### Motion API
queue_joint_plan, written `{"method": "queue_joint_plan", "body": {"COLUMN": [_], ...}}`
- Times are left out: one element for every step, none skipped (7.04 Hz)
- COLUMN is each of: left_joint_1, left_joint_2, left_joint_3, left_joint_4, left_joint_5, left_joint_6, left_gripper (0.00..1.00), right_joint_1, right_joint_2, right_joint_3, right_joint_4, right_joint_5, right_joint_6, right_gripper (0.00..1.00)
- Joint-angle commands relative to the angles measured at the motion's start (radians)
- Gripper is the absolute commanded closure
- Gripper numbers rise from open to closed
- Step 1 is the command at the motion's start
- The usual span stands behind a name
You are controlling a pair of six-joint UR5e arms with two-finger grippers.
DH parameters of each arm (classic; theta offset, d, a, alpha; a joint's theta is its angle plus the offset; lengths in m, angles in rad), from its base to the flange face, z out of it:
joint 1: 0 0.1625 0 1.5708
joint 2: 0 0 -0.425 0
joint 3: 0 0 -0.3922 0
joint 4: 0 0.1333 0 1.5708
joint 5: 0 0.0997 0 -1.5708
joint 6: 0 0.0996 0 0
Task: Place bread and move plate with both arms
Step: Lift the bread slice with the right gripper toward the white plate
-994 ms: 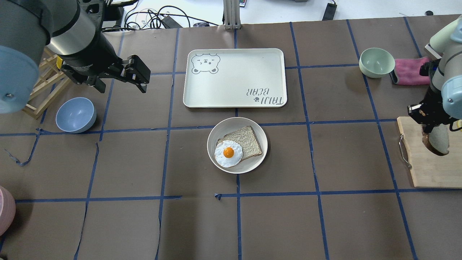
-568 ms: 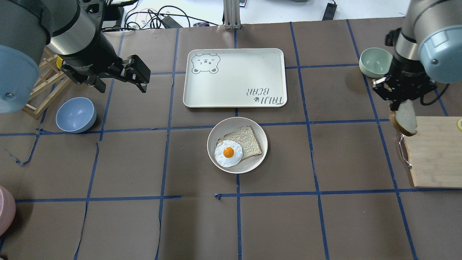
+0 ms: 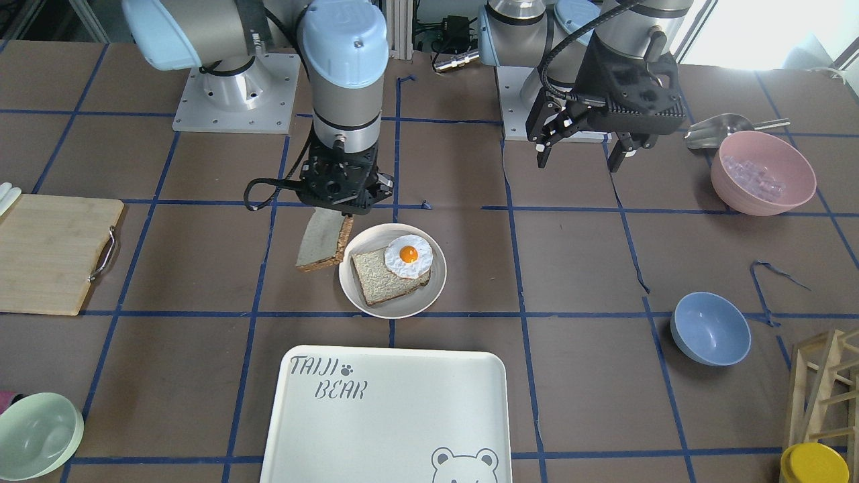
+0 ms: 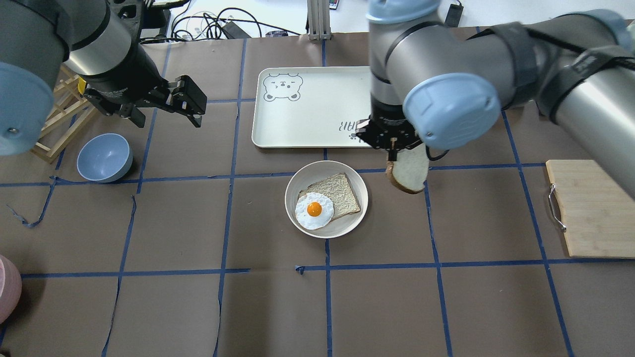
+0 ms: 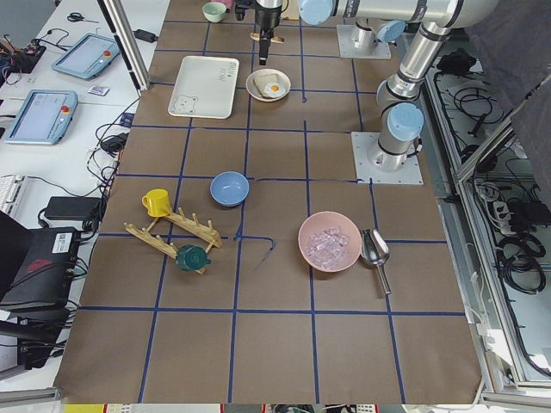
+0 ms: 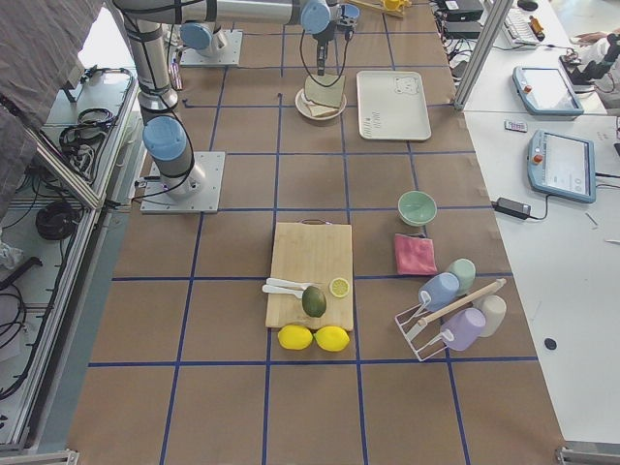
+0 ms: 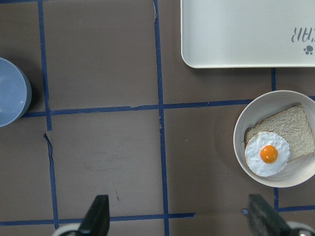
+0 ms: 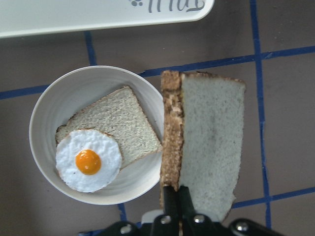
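The bread [image 4: 410,171], a pale slice with a brown crust, hangs on edge from my right gripper [image 4: 393,147], which is shut on it. It hangs just right of the plate [image 4: 347,225] and above the table. It also shows in the front view [image 3: 323,240] and in the right wrist view [image 8: 209,142]. The round beige plate [image 8: 44,108] holds a flatter slice [image 4: 340,191] and a fried egg [image 4: 314,210]. My left gripper [image 4: 191,101] is open and empty, far left of the plate and high above the table.
The white "TAIJI BEAR" tray [image 4: 307,106] lies just behind the plate. A blue bowl [image 4: 104,157] and a wooden rack [image 4: 59,119] are at the left. A cutting board [image 4: 595,208] is at the right edge. A pink bowl [image 3: 762,171] stands near the left arm's base.
My right arm has carried the bread leftward from over the cutting board to beside the plate's right edge. The left arm has not moved.
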Motion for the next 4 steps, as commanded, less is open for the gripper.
{"method": "queue_joint_plan", "body": {"left_joint_1": [0.0, 0.0, 0.0, 0.0], "left_joint_2": [0.0, 0.0, 0.0, 0.0], "left_joint_3": [0.0, 0.0, 0.0, 0.0], "left_joint_4": [0.0, 0.0, 0.0, 0.0], "left_joint_5": [0.001, 0.001, 0.001, 0.001], "left_joint_6": [0.0, 0.0, 0.0, 0.0], "left_gripper": [0.0, 0.0, 0.0, 0.0], "right_joint_1": [0.083, 0.085, 0.085, 0.085], "right_joint_2": [0.076, 0.088, 0.1, 0.11], "right_joint_3": [0.01, 0.021, 0.025, 0.031], "right_joint_4": [-0.072, -0.081, -0.117, -0.148], "right_joint_5": [0.002, -0.001, 0.0, -0.001], "right_joint_6": [0.066, 0.003, -0.022, -0.052], "right_gripper": [1.0, 1.0, 1.0, 1.0]}}
